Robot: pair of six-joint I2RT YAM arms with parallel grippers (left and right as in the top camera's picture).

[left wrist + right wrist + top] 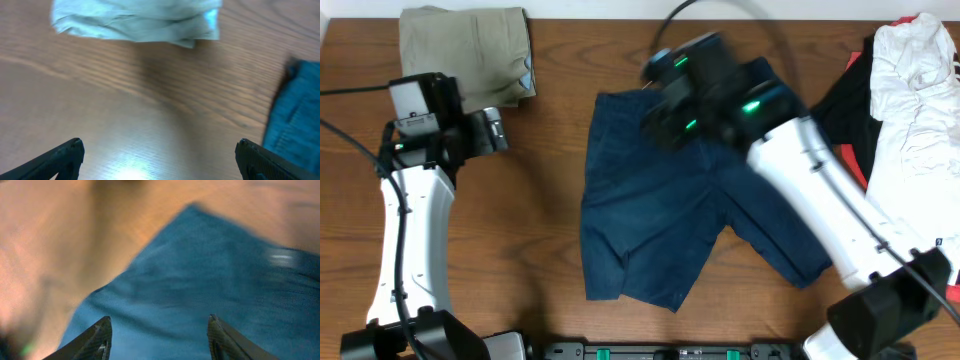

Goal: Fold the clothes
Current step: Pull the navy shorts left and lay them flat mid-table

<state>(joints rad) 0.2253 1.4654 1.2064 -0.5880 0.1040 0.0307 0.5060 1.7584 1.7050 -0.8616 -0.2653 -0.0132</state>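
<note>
The shorts lie flat in the centre of the frame, waistband up, legs down — the right gripper, jaws wide, hovers over their upper corner, nearer than the wide-open left gripper

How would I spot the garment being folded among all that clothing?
Look at the middle of the wooden table. The navy shorts lie there. Only they are dark blue and spread flat, unlike the folded tan garment and the white-and-red heap.
</note>
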